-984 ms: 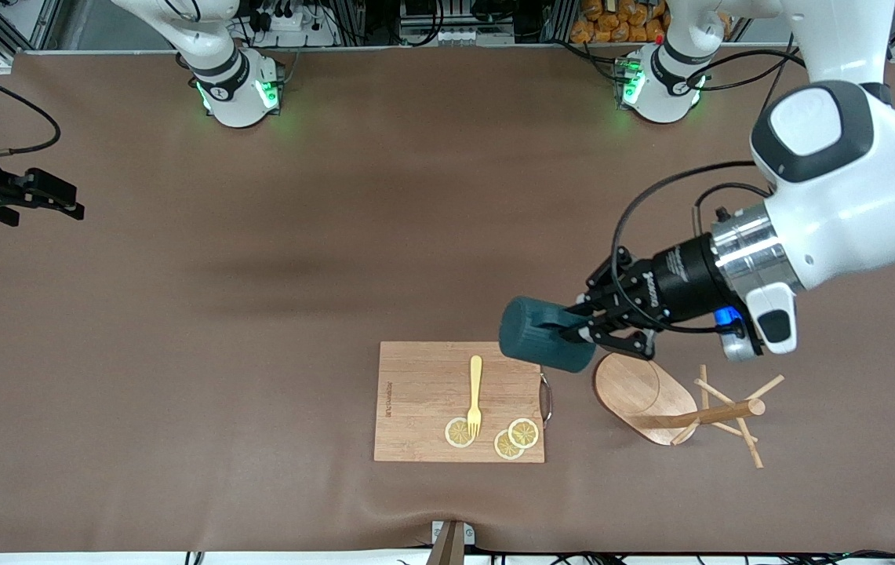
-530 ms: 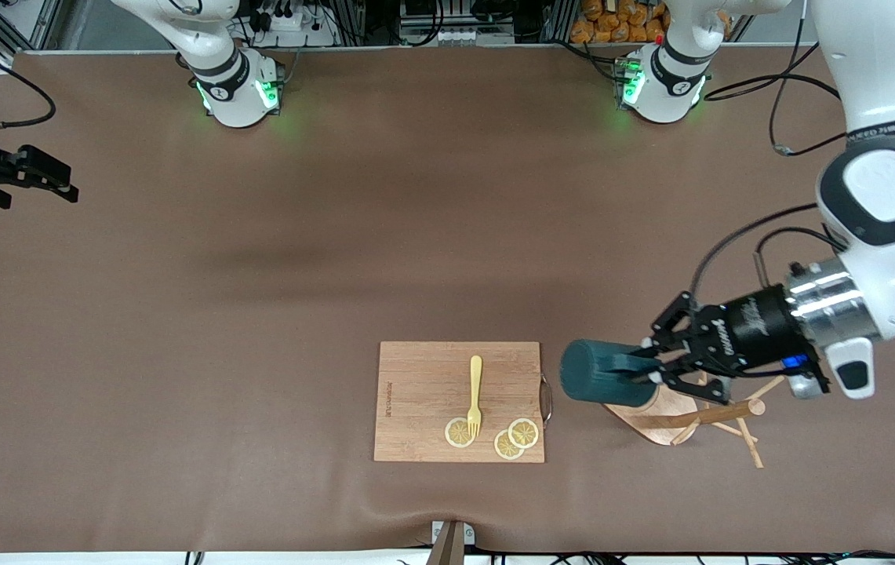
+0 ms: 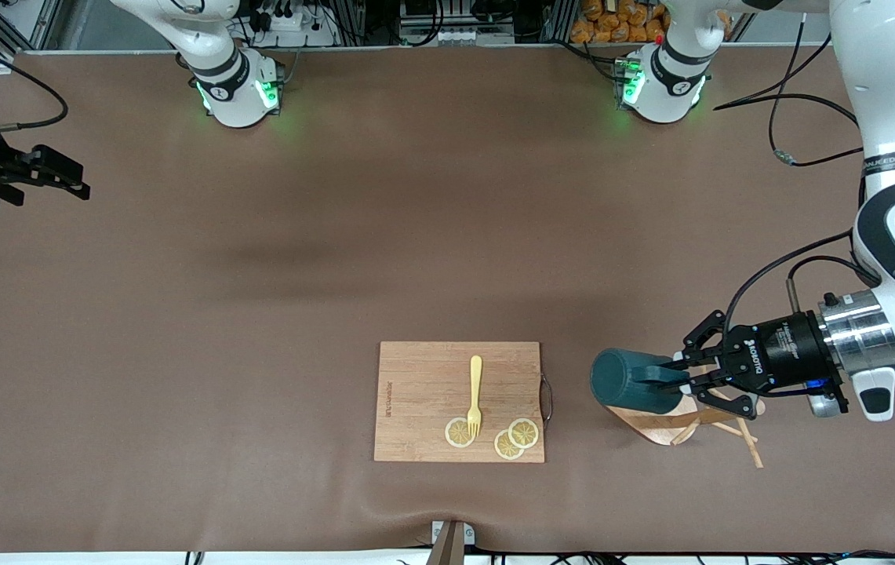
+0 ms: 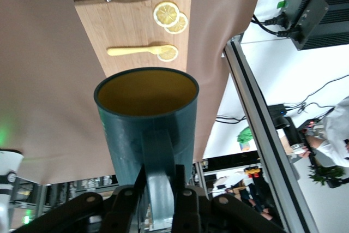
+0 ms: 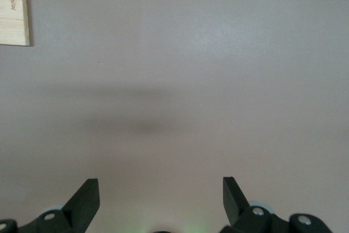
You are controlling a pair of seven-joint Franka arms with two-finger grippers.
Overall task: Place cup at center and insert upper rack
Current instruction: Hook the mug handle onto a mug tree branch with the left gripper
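My left gripper [image 3: 678, 378] is shut on the handle of the dark teal cup [image 3: 631, 382] and holds it on its side over the oval base of the wooden mug tree [image 3: 663, 428], which stands upright on the table at the left arm's end. In the left wrist view the cup [image 4: 147, 118] shows its mustard-yellow inside, with its handle pinched between the fingers [image 4: 184, 189]. The cup hides most of the tree's base; its post and pegs [image 3: 745, 447] stick out past it. My right gripper [image 3: 63, 182] is open and empty, waiting at the right arm's end of the table.
A rectangular wooden cutting board [image 3: 423, 392] with a metal handle lies beside the mug tree, near the front edge. On it are a yellow fork [image 3: 475, 394] and three lemon slices [image 3: 510, 438]. The brown table mat [image 3: 337, 235] stretches bare toward the arm bases.
My left gripper has carried the cup from above the cutting board's corner toward the left arm's end and lower, until it is over the mug tree's base. The right gripper has barely shifted.
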